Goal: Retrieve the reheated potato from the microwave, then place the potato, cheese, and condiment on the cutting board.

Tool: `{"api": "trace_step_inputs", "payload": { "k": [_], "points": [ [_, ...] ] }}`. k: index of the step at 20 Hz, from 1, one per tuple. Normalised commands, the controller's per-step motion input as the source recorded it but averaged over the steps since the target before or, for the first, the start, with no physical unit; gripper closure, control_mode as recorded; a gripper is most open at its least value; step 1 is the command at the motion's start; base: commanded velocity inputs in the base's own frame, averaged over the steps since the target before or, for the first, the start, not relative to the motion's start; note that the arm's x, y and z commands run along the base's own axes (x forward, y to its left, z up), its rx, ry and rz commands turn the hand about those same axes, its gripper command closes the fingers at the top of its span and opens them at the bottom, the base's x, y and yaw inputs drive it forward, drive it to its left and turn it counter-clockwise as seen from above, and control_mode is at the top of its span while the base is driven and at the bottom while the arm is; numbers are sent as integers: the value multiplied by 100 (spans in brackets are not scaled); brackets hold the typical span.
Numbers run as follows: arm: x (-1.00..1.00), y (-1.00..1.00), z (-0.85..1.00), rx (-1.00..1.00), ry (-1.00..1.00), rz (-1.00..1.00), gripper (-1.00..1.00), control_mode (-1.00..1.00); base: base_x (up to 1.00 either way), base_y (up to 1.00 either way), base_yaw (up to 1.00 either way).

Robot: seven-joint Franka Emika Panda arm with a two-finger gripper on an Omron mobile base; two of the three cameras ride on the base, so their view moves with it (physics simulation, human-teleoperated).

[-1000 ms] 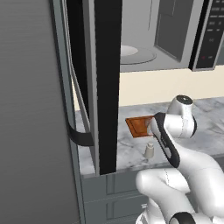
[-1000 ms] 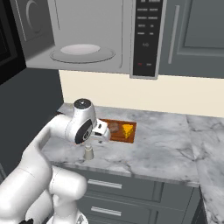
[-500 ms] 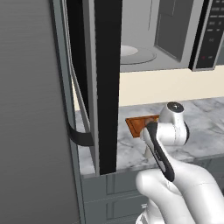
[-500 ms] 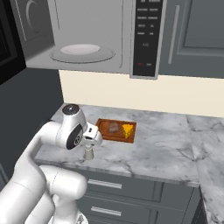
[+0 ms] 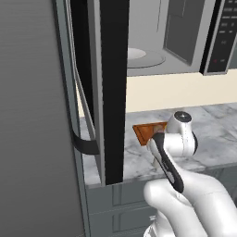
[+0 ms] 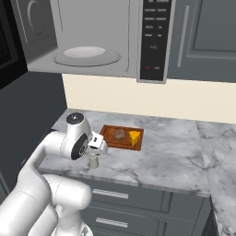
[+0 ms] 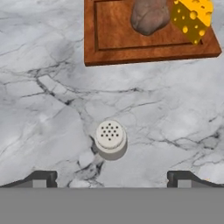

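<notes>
The gripper (image 7: 112, 178) hangs over the grey marble counter (image 7: 43, 109); its two dark fingertips (image 7: 41, 178) stand wide apart and hold nothing; the little white condiment shaker (image 7: 110, 139) stands upright on the counter between them, a bit farther out, and nothing touches it; its round cap with tiny holes faces up. The cutting board (image 7: 113, 39) lies flat on the counter past the shaker, apart from it; the brown potato (image 7: 149, 16) sits on the board; the yellow cheese (image 7: 192, 16) with holes sits just beside the potato on the same board. In the right base view the white arm bends low over the counter's front edge, the shaker (image 6: 93, 161) stands under the hand, and the board (image 6: 110, 136) lies behind it near the wall. The microwave (image 6: 99, 41) hangs above with its door (image 5: 111, 88) swung open; the round grey turntable (image 6: 86, 53) inside holds a white plate.
</notes>
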Motion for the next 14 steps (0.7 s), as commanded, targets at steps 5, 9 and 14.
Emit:
{"api": "trace_step_inputs", "payload": {
  "k": [5,9,14],
  "points": [
    [26,0,-18,0,5,0,-100,-100,0,0,0],
    [17,0,-16,0,5,0,-100,-100,0,0,0],
    [10,0,-20,0,7,0,-100,-100,0,0,0]
  ]
}}
